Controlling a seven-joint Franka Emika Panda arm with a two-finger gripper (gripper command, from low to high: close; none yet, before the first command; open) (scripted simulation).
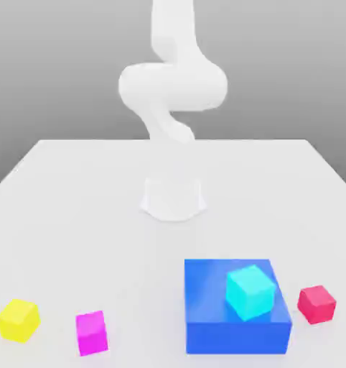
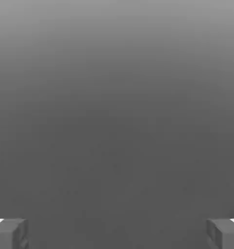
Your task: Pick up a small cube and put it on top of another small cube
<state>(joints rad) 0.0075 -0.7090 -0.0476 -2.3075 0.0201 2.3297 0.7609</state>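
Yellow cube [image 1: 19,320] sits directly on the white table [image 1: 75,215], out toward the exterior view's left, well apart from the table's far edge. The magenta cube [image 1: 92,333] is its nearest neighbour, a little closer to the camera, with a narrow strip of bare table between them. From the magenta cube to the big blue block [image 1: 204,302] the open strip is wider. The block lies flat, and on its top rests the cyan cube [image 1: 250,292], upright but turned, set toward the block's side on the exterior view's right and close to its front edge. Just beyond that side, the red cube [image 1: 316,305] stands on the table, apart from the block. Behind this row, broad open table runs back to the arm's base [image 1: 173,200] and on past both sides of it to the far edge. The arm [image 1: 173,86] rises above the base. The gripper [image 2: 117,234] is open, its two fingers standing wide apart with a clear gap between them.
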